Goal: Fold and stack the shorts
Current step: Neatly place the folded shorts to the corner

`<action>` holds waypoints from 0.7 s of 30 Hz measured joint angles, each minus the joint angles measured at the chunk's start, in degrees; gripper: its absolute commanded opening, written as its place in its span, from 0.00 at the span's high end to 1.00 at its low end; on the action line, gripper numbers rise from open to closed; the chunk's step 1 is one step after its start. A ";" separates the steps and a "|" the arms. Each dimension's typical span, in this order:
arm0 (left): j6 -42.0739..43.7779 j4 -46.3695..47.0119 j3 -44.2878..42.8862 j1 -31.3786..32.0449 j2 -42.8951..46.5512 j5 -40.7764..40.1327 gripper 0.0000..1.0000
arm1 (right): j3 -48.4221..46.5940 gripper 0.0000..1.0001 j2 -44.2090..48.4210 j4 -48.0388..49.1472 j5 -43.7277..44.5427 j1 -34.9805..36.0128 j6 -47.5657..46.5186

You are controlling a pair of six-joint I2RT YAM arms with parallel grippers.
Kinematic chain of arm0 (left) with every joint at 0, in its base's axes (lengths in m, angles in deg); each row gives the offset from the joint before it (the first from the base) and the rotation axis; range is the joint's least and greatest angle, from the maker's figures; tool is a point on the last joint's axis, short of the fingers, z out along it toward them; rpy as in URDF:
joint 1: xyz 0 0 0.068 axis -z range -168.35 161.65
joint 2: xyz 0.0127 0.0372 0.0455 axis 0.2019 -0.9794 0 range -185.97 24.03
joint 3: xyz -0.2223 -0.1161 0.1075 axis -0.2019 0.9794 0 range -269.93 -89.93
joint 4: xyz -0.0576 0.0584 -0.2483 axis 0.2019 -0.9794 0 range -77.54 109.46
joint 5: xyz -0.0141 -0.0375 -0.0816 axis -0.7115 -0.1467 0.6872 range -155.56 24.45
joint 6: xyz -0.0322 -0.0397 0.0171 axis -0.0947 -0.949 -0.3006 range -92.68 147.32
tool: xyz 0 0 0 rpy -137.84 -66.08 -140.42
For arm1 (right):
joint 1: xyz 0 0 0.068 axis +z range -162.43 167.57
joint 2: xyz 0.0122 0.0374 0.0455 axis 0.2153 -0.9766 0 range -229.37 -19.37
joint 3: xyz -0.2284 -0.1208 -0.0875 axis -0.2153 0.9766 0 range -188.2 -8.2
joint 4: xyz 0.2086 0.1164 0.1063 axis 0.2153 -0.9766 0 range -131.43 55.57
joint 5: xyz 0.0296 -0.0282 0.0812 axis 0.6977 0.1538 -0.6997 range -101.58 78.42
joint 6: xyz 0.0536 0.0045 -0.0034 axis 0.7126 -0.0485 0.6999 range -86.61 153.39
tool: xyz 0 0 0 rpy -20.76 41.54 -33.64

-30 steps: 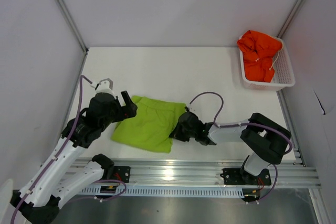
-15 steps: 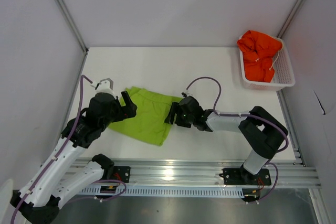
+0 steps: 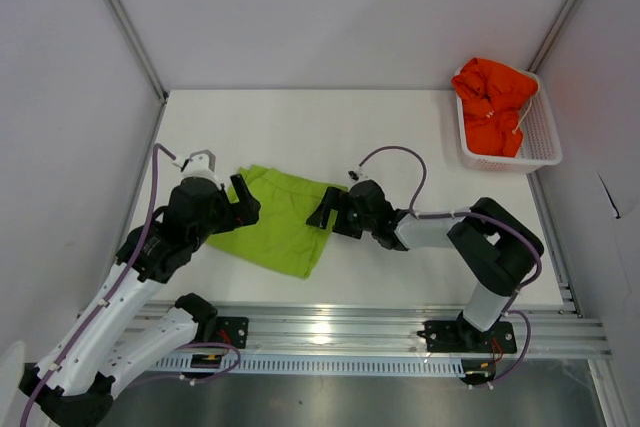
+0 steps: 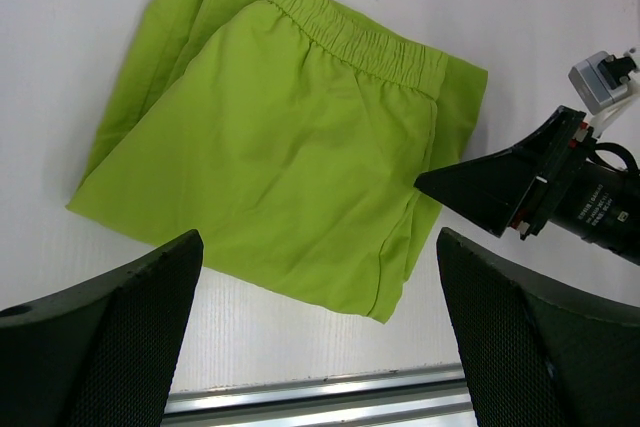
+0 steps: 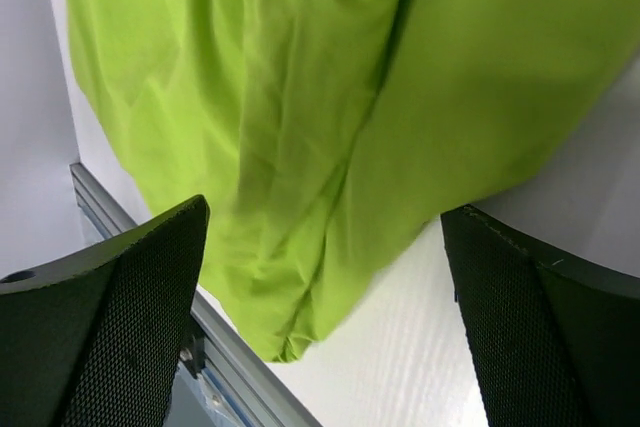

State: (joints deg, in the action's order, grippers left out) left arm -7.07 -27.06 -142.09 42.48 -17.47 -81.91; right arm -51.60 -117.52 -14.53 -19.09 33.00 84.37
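Because both sets of jaws stand wide apart with nothing between them, the lime green soft fabric shorts [image 3: 278,222] lie free on the white tabletop [image 3: 400,137], left of centre in the overhead view. They sit between the left gripper [image 4: 318,247] and the right gripper [image 5: 325,212]. The left gripper hovers above the cloth. One finger of the right gripper points at the garment's right-hand edge, very near it; whether it touches, I cannot tell.

The green pair looks folded over on itself. In the left wrist view the layers stack into a rough slanted quadrilateral, with a gathered elastic waistband along the upper edge and another layer showing at upper left. The cloth is thin and matte, with soft creases and a loose lower corner, so it would probably shift at a nudge.

At the upper right of the overhead view, the bright orange-red shorts [image 3: 492,102] sit crumpled in a heap inside the white plastic mesh basket [image 3: 542,152], with a white drawstring trailing. They are well apart from the green pair, so folding and stacking that second pair is likely what remains.
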 measured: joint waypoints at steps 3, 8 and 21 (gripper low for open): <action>0.00 -0.09 0.00 0.00 0.07 -0.02 0.01 | -1.88 0.02 -2.21 1.05 -0.55 0.13 0.76; 0.02 -0.33 0.00 0.00 0.39 -0.02 0.01 | -8.79 0.47 -7.13 -3.74 0.39 0.26 0.26; 0.59 -0.81 0.00 0.00 0.39 -0.31 0.01 | -22.38 0.99 -11.78 -24.17 8.55 -0.72 -16.68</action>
State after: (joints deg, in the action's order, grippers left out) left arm -6.48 -27.87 -142.09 42.48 -17.08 -82.22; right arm -73.98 -129.30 -38.70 -10.54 32.28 67.69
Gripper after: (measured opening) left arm 0.990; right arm 0.027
